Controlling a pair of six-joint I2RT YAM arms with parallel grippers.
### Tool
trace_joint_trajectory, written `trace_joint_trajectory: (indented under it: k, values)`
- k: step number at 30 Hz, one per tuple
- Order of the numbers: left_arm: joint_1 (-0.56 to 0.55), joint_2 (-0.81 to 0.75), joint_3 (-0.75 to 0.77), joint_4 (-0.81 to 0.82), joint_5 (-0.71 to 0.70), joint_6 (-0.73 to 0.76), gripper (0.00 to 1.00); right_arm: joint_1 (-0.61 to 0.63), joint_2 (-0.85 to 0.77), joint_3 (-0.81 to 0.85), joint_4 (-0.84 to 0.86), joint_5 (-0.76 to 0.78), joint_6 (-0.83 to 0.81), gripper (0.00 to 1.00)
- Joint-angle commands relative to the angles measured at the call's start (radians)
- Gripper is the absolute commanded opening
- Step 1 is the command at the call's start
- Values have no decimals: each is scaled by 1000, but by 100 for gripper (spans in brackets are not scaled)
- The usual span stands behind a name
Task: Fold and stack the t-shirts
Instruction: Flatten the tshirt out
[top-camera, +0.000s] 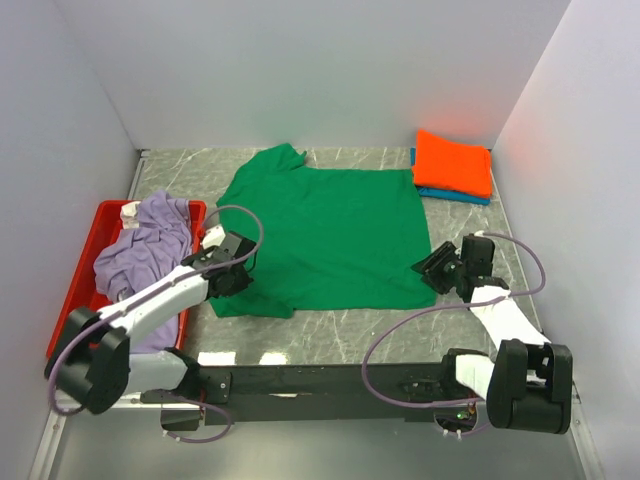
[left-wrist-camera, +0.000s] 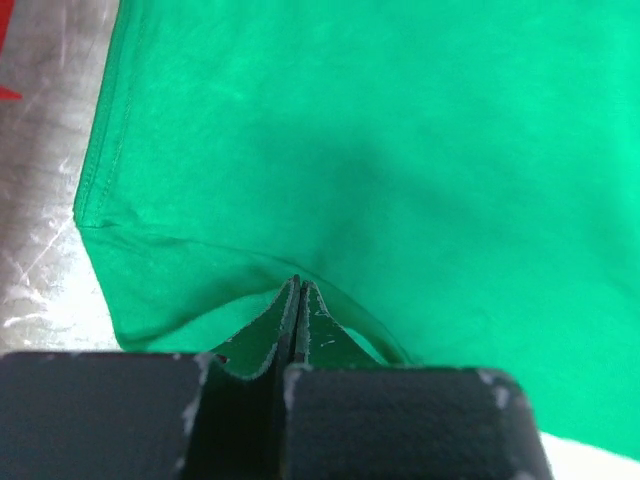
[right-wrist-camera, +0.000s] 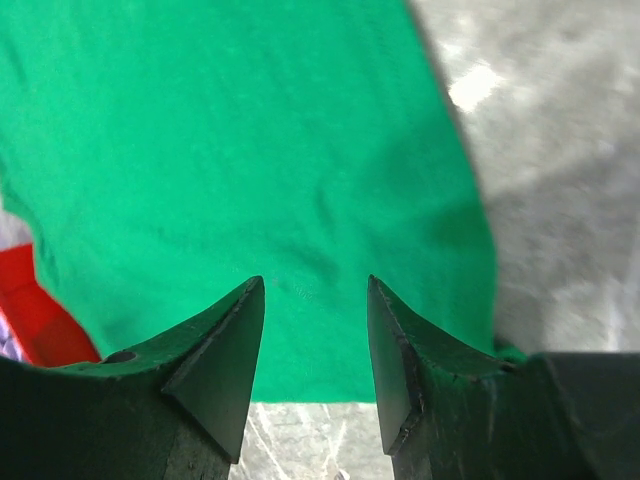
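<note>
Marble desk (top-camera: 340, 328): green t-shirt (top-camera: 330, 235) lying flat; left pincer (left-wrist-camera: 298, 286) pinching its edge; right pincer (right-wrist-camera: 315, 287) spread over it.

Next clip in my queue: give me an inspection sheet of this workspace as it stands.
Surface: grey marbled tabletop.
Job's things: green t-shirt spread out at centre; orange t-shirt folded on blue t-shirt, far right corner; lavender t-shirt crumpled in red tray, left.
Clutter: nothing seen.
Grippers: left hand shut, pinching the green t-shirt's near-left edge; right hand open, jaws over its near-right edge.
Cables: purple cables loop along both arms.
Surroundings: plain white walls on three sides.
</note>
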Motion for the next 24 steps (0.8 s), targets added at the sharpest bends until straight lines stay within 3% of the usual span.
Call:
trace_joint_trajectory:
  k: [1,10,24]
  values:
    - [0,-69,40,-20,28,41,1,-16,-38,15,-83,67,22,53]
    - [0,-176,-6,29,105,84,1,-103,-131,3,-313,256,70,47]
    - [0,-221,-49,92,188,98,1,-136,-252,-73,-447,268,111,43]
